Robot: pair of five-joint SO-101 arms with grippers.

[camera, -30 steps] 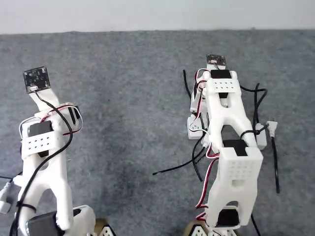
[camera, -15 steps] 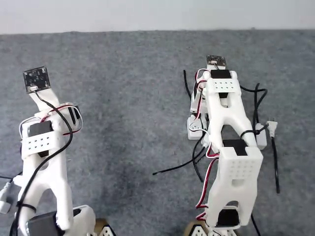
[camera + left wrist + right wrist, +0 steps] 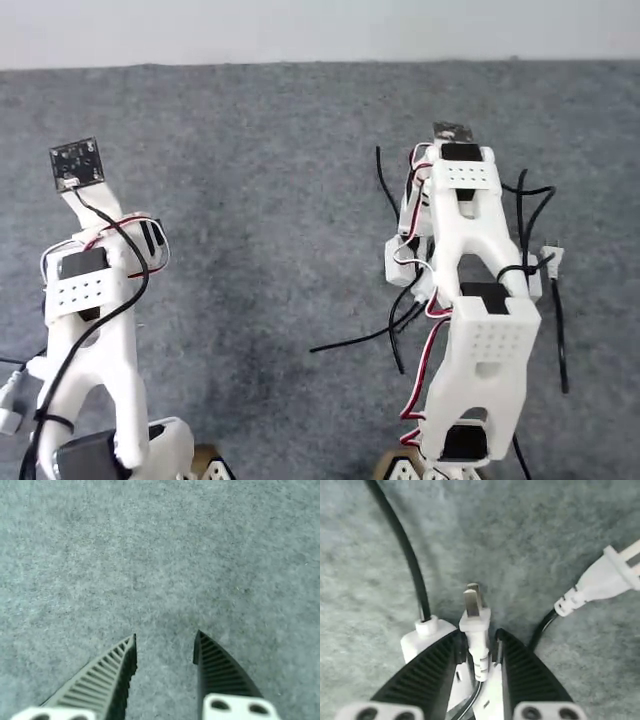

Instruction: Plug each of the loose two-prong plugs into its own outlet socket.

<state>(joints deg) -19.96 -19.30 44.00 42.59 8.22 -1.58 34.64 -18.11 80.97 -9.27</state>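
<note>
**One plug pinched in the right claw, socket not yet lined up**

From the high view we see the right arm (image 3: 470,260) stretched over the outlet strip (image 3: 396,266), hiding most of it among black cords. A second plug (image 3: 549,256) lies loose on the worktop (image 3: 270,180), just beside the strip. The left arm (image 3: 90,300) stands well apart from all this.

In the left wrist view, the left claw (image 3: 166,636) is part open over bare worktop, holding nothing.

The right wrist view gives us what the high view cannot. The right claw (image 3: 479,632) is closed narrow on the first plug (image 3: 476,622), gripping its neck, with the prongs (image 3: 472,599) pointing away from the claw. The strip's corded end sits touching or just beside one finger. No socket face shows here, so we judge the lining-up is still ahead. We should square the prongs to the slots before pressing, push straight along them, and hold firmly, since a grip this far back could let the plug pivot.
</note>
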